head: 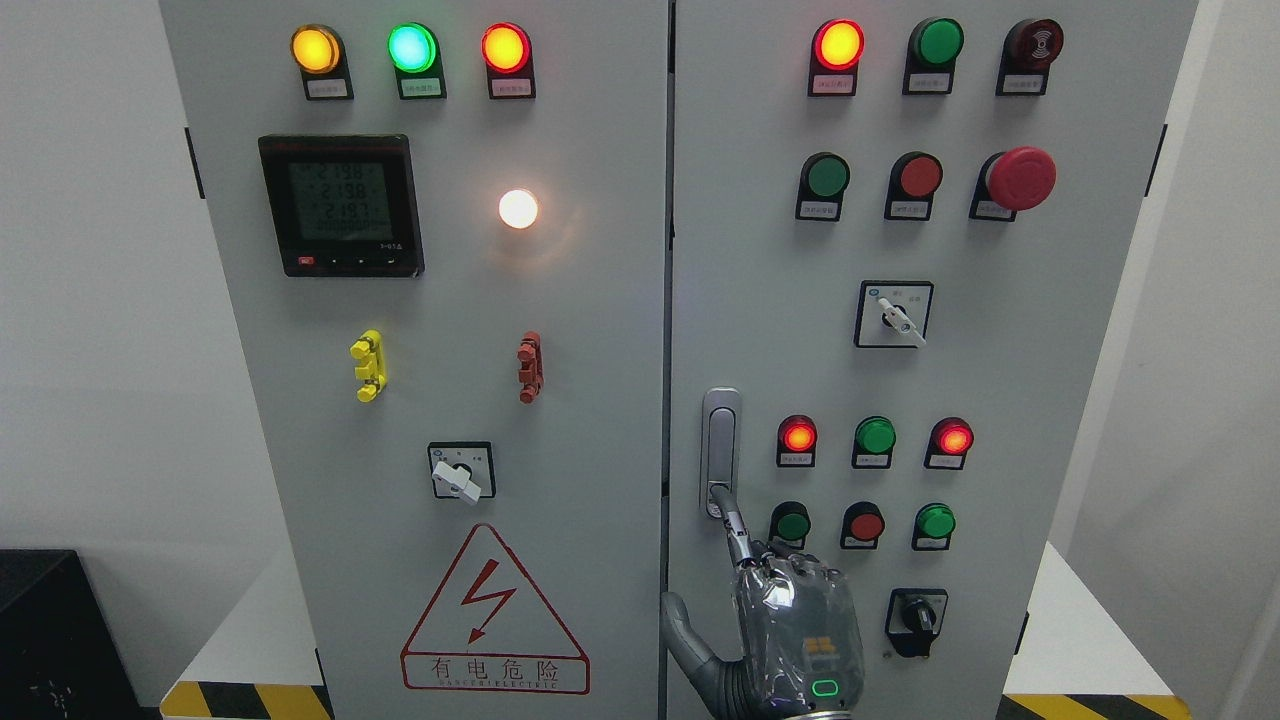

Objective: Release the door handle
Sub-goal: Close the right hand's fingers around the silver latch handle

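Note:
The silver door handle (720,440) sits upright in its recess at the left edge of the cabinet's right door (1000,400). My right hand (795,630) rises from the bottom edge, its back towards the camera. Its index finger (733,522) is stretched up and its tip touches the handle's lower end. The thumb (685,630) is spread out to the left, over the seam between the doors. The other fingers are bent near the knuckles, and nothing is wrapped around the handle. Both doors look closed. My left hand does not show.
The right door carries lit red lamps (838,44), green and red push buttons, a red emergency stop (1020,178) and two rotary switches (895,315). A black rotary switch (915,620) is just right of my hand. The left door (450,400) has a meter, lamps and a warning triangle (492,612).

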